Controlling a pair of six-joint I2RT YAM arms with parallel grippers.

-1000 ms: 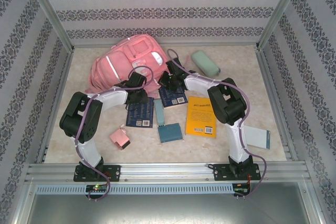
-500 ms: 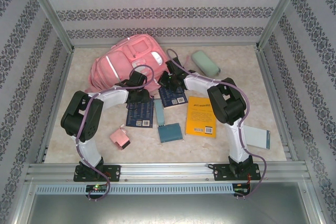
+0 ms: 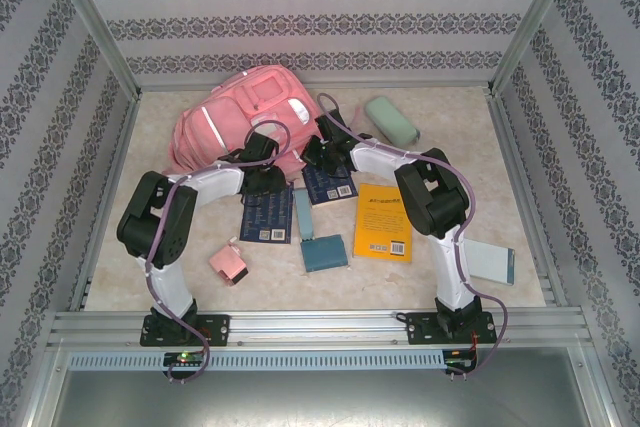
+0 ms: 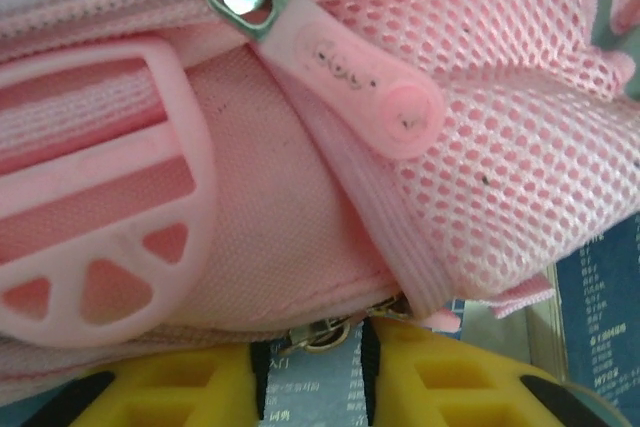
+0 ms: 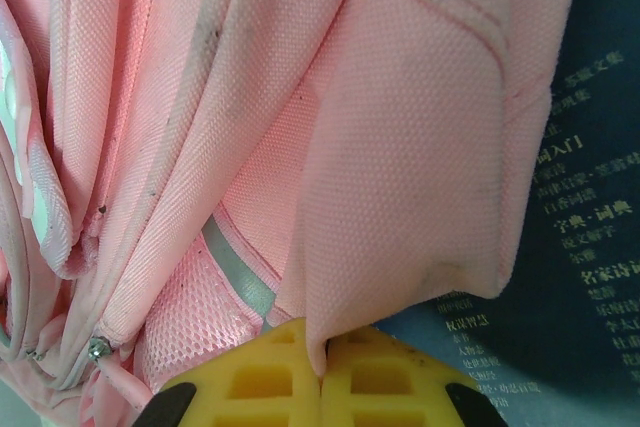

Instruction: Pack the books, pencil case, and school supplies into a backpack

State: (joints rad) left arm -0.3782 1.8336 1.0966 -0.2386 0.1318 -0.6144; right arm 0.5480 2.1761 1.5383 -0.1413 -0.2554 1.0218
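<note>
Backpack: the pink backpack (image 3: 240, 117) lay flat at the far left of the table (image 3: 450, 162), with both grippers at its near edge.
Left gripper: the left gripper (image 4: 312, 372) had its yellow fingers (image 4: 170, 392) a little apart, right against the bag's lower seam. A small metal zipper slider (image 4: 320, 335) sat at the mouth of the gap. Whether it was pinched could not be told.
Left wrist close-up: a pink zipper tab (image 4: 350, 72) lay across the mesh panel (image 4: 520, 147), beside a pink plastic buckle (image 4: 100, 197).
Right gripper: the right gripper (image 5: 322, 365) was clenched on the corner of a pink fabric flap (image 5: 420, 127) of the bag.
Books: the left navy book (image 3: 267, 215) lay just near of the bag, under the left wrist. The right navy book (image 3: 332, 185) lay beneath the right gripper. The yellow book (image 3: 384, 220) lay to their right.
Pencil case: the mint-green pencil case (image 3: 392, 119) lay at the far side, right of the bag and apart from it.
Supplies: the light-teal bar (image 3: 303, 212) lay between the navy books, and the dark-teal block (image 3: 323, 253) just near of it. The pink boxy piece (image 3: 229, 264) lay at the near left. The grey-blue rectangle (image 3: 492, 262) lay at the near right.
</note>
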